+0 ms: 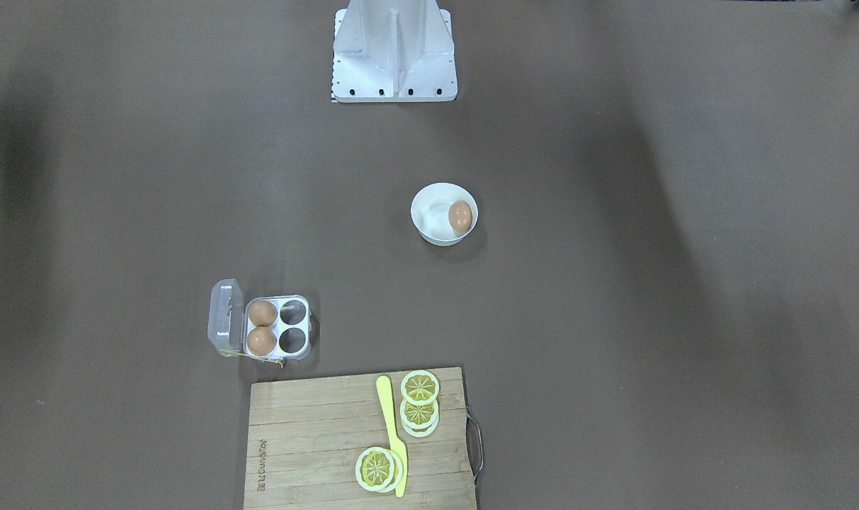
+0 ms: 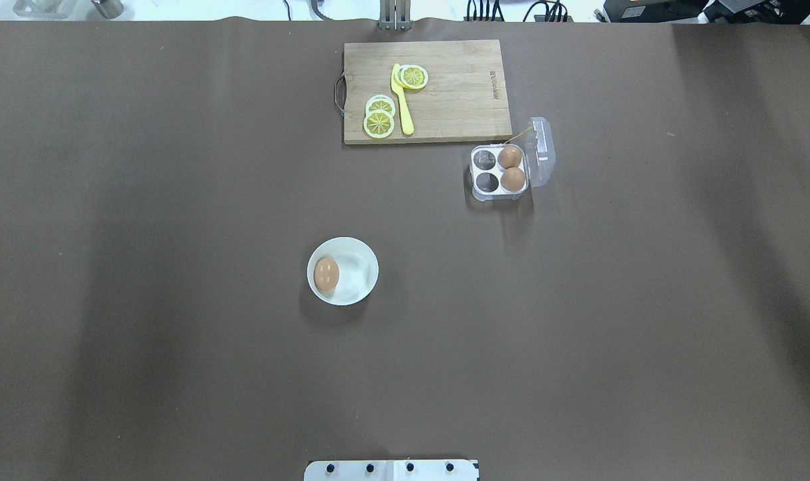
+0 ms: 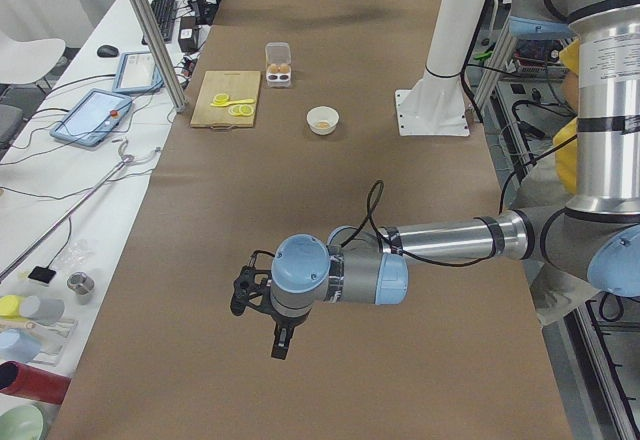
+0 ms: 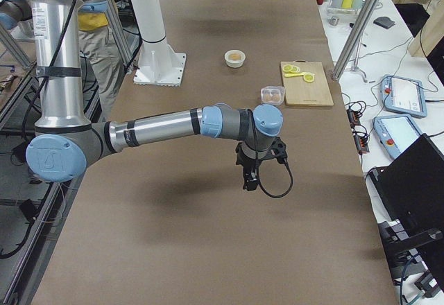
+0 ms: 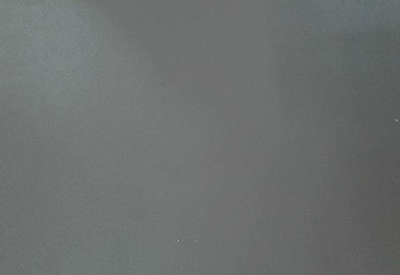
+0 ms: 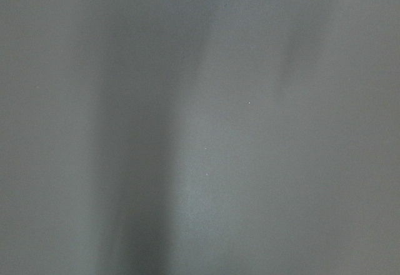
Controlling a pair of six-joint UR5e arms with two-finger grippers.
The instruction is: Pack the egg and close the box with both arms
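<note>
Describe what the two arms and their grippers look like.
The left arm and the right arm are both silver tubes linked by grey joints with round light-blue caps. Each ends in a black two-finger gripper, the left gripper and the right gripper, with a black cable looping alongside.

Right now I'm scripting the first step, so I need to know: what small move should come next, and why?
Probably bring the left arm over the bowl, above the egg lying in it. The bowl sits on the robot's left of centre, the box stands open with two cells free, and neither arm is near either yet.
</note>
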